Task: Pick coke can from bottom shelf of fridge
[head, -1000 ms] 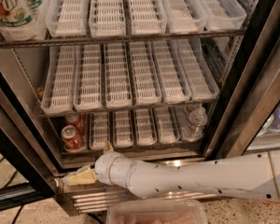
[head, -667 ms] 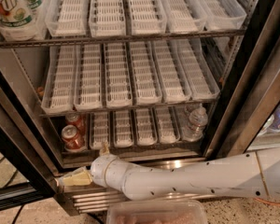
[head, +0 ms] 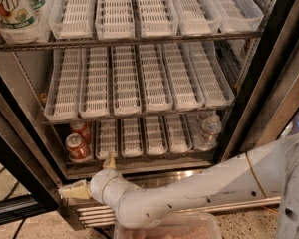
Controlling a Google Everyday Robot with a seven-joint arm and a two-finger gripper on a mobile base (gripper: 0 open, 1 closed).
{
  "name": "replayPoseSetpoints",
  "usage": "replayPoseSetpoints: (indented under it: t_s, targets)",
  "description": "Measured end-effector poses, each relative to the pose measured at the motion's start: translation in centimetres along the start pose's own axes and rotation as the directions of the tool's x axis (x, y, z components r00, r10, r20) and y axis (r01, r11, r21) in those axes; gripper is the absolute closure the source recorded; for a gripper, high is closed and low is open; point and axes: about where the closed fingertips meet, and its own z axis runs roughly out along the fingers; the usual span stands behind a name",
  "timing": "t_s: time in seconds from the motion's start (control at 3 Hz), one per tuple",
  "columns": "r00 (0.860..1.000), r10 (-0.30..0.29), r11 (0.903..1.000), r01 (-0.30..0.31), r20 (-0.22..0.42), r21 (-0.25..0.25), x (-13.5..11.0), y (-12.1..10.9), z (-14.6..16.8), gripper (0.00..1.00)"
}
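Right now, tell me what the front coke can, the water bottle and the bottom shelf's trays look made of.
The coke can looks like metal, likely aluminium: glossy red wall, silver top rim. The water bottle looks like clear plastic, being see-through. The trays are probably plastic: matte white and slotted. The claw sits open just below and in front of that can.

Warm overhead light on the fridge (head: 32,91) and its upper trays (head: 114,14), bottom shelf (head: 139,158) sunk in shadow, coke can (head: 77,147) dull red in the gloom, glare on the steel sill (head: 189,176), pale gripper (head: 92,176) well lit just below the shelf's left front, fingers spread.
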Motion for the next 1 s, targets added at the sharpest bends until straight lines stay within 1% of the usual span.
replayPoseSetpoints:
  t_s: [0.33, 0.67, 1.0]
  targets:
    - [0.998, 0.055, 0.9914, -0.057, 0.020, 0.118, 0.3, -1.2, -0.1, 0.00]
    - [0.993, 0.102, 0.9687, -0.112, 0.057, 0.221, -0.1, -2.1, -0.3, 0.00]
    - [0.988, 0.118, 0.9395, -0.142, 0.096, 0.311, -1.3, -2.2, -0.4, 0.00]
